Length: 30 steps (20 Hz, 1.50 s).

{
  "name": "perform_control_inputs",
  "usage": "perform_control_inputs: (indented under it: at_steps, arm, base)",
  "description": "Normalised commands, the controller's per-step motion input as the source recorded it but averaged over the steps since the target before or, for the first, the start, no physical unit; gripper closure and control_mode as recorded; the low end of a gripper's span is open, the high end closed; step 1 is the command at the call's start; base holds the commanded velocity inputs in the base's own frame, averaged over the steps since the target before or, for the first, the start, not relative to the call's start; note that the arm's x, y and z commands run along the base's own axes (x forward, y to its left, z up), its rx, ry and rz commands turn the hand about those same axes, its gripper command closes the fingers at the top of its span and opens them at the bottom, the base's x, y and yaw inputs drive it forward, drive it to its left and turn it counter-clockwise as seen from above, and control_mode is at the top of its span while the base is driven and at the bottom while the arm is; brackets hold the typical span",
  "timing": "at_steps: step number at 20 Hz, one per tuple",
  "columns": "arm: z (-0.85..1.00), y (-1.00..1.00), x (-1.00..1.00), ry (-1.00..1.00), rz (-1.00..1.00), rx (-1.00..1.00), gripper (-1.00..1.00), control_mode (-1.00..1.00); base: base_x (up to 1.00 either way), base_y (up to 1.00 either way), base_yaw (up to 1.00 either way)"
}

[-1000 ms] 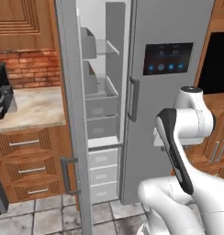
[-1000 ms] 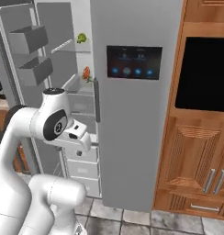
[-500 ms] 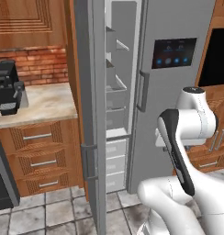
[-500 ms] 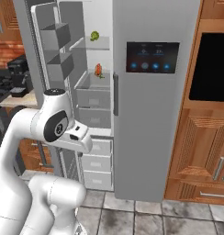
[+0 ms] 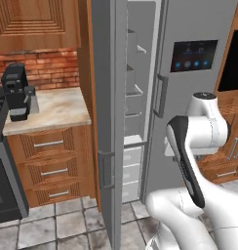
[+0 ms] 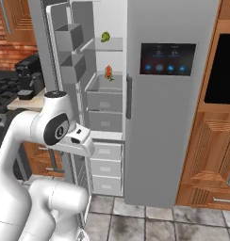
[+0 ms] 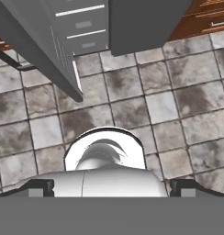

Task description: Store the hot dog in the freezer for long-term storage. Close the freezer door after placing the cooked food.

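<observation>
In the right base view, you had the small red-orange sausage in its tan bun [image 6: 108, 72] lying on a pale grey shelf inside the tall white-walled freezer compartment [image 6: 103, 101], with a small green round food [image 6: 105, 36] on the shelf above it. The left base view looked in from the other side, where the tall flat grey freezer door [image 5: 109, 97] stood open and nearly edge-on to you, its slim vertical handle [image 5: 105, 169] facing the room, and the shelf with the sausage was hidden. That view did give you the black coffee machine [image 5: 16, 92] on the beige stone tabletop [image 5: 57, 110] left of the fridge.

The hand view pointed down at the grey tiled floor [image 7: 132, 105], with the freezer's white bottom drawers [image 7: 81, 20] and the door's lower edge [image 7: 45, 59] at its top. There your tool [image 7: 112, 189] had its dark tips set wide apart, well below and away from the sausage.
</observation>
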Motion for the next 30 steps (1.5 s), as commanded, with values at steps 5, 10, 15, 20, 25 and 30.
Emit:
perform_control_inputs:
  at_steps: [5,10,15,20,25,30]
  arm:
    - [0.00,0.11,-0.04,-0.01,-0.06,0.00,-1.00,-1.00]
    - [0.10,0.44,-0.27,-0.26,-0.21,-0.01,-1.00,-1.00]
    - [0.25,0.64,-0.07,-0.13,-0.30,-0.09,-1.00,-1.00]
    - [0.08,0.97,0.05,-0.15,-0.32,-0.18,-1.00,-1.00]
    - [0.18,0.53,0.06,-0.16,-0.22,-0.22,-1.00,-1.00]
    - [0.35,0.39,0.14,-0.25,-0.22,-0.22,-1.00,-1.00]
  base:
    - [0.00,0.00,0.00]
    - [0.00,0.00,0.00]
    - [0.00,0.00,0.00]
    - [0.00,0.00,0.00]
    - [0.00,0.00,0.00]
    - [0.00,0.00,0.00]
